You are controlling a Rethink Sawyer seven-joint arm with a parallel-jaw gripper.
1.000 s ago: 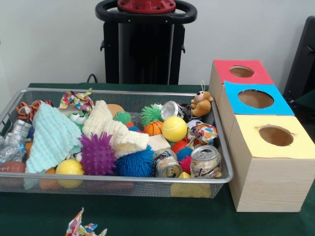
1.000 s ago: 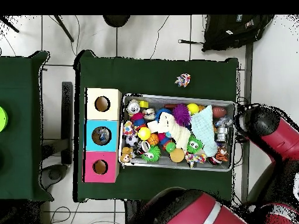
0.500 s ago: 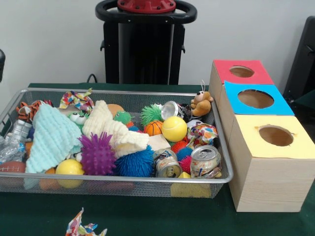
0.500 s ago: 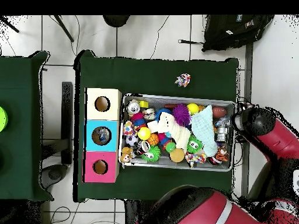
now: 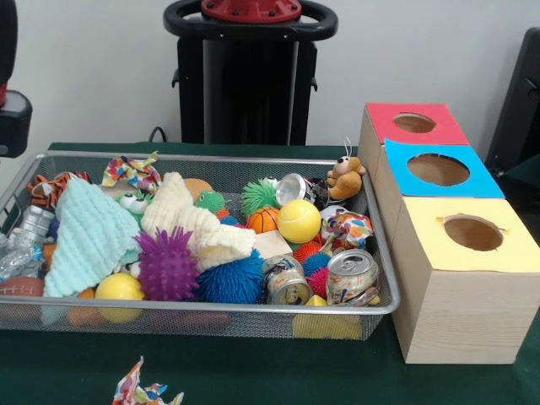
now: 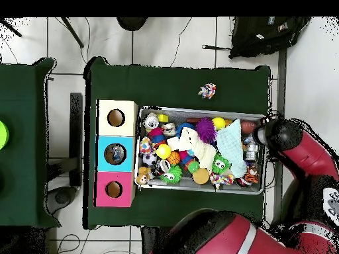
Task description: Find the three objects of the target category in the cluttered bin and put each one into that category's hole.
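A wire mesh bin [image 5: 211, 308] is full of mixed toys. Three drink cans show at its right: one upright [image 5: 352, 277], one on its side [image 5: 286, 281], one further back [image 5: 293, 189]. Spiky balls in purple [image 5: 166, 264], blue [image 5: 229, 281] and green [image 5: 259, 197] lie among a yellow ball [image 5: 299, 221], a mint cloth [image 5: 89, 236] and a cream cloth [image 5: 190, 221]. Three boxes stand beside the bin, with a red hole [image 5: 414, 123], a blue hole [image 5: 438, 170] and a yellow hole [image 5: 472, 233]. My arm's black wrist [image 5: 12, 114] hangs at the bin's left end, and its round end [image 6: 279, 132] sits over the bin's rim [image 6: 202, 111]. The gripper's state is hidden.
A plush monkey [image 5: 344, 178] leans in the bin's corner nearest the boxes. A tiger plush [image 5: 51, 187] and crushed silver foil [image 5: 29, 224] lie under the arm. A patterned cloth scrap [image 5: 148, 392] rests on the green table outside the bin. A black bag [image 6: 265, 36] lies on the floor.
The arm has swung in toward the bin's end: absent from the front view a second ago, it now shows at the left edge. Nothing in the bin has moved.
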